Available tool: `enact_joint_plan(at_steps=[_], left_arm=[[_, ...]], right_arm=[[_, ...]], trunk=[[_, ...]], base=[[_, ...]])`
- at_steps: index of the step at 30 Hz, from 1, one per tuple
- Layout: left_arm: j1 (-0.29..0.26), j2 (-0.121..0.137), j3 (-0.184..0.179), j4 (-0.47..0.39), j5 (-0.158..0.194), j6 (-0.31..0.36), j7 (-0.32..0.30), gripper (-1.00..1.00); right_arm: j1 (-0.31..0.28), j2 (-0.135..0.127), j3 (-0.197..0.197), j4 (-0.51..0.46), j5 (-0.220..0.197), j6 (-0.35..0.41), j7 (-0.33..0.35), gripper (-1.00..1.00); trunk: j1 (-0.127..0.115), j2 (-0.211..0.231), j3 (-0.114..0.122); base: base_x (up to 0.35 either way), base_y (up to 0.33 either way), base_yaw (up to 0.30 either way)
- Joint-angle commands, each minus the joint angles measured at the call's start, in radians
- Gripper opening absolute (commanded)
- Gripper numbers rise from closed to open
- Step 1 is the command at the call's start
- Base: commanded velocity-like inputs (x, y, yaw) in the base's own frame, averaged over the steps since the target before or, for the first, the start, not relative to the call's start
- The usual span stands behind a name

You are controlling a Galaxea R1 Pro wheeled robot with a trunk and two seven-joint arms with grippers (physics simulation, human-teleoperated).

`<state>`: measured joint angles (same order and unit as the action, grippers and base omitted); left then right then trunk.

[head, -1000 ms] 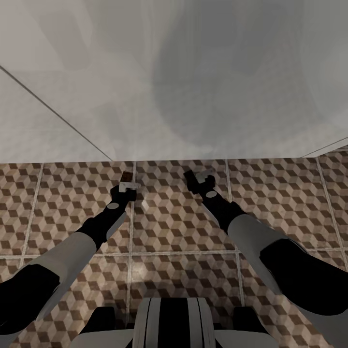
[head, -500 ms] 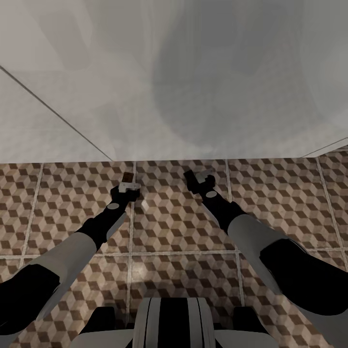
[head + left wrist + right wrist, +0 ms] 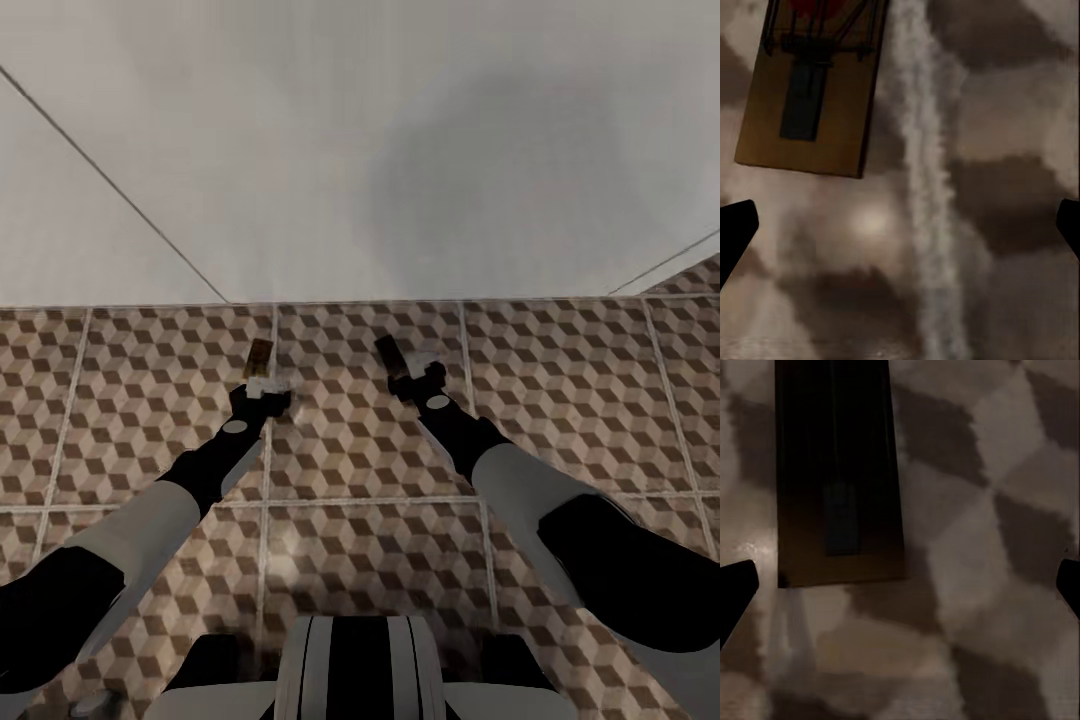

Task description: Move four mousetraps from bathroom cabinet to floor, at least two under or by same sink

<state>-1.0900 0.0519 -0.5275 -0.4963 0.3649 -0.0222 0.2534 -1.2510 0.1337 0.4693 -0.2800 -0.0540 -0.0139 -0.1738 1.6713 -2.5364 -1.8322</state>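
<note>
Two mousetraps lie flat on the bathroom floor, close to the foot of a white cabinet. One mousetrap, a tan board with dark wire and a red spot, lies just beyond my left gripper. That gripper is open and holds nothing. The other mousetrap looks dark in shadow and lies just past my right gripper, which is also open and apart from it. The bathroom sink is out of view.
A plain white cabinet front with thin diagonal seams rises straight ahead, a grey shadow on it. Cube-patterned tiles spread to both sides and back toward my base.
The whole head view has shifted, so the camera moved; the hazy grey shapes on the white surface have shifted. More of each mousetrap now shows beyond the fingertips.
</note>
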Motion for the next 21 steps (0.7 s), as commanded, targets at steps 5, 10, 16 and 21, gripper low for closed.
enact_joint_plan(at_steps=[5,10,16,21], left_arm=[[-0.001,0.002,-0.008,-0.001,0.009,-0.002,0.007,1.0],[-0.001,0.002,-0.008,-0.001,0.009,-0.002,0.007,1.0],[-0.001,0.002,-0.008,-0.001,0.009,-0.002,0.007,1.0],[-0.001,0.002,-0.008,-0.001,0.009,-0.002,0.008,1.0]], right_arm=[[-0.001,0.0,0.008,0.001,-0.006,-0.001,-0.006,1.0],[-0.001,0.0,0.008,0.001,-0.006,-0.001,-0.006,1.0],[-0.001,0.0,0.008,0.001,-0.006,-0.001,-0.006,1.0],[-0.001,0.0,0.008,0.001,-0.006,-0.001,-0.006,1.0]], trunk=[[-0.001,0.0,0.0],[-0.001,0.0,0.0],[-0.001,0.0,0.0],[-0.001,0.0,0.0]], base=[[-0.309,-0.096,0.0],[-0.325,-0.099,0.0],[-0.329,-0.1,0.0],[-0.33,-0.1,0.0]])
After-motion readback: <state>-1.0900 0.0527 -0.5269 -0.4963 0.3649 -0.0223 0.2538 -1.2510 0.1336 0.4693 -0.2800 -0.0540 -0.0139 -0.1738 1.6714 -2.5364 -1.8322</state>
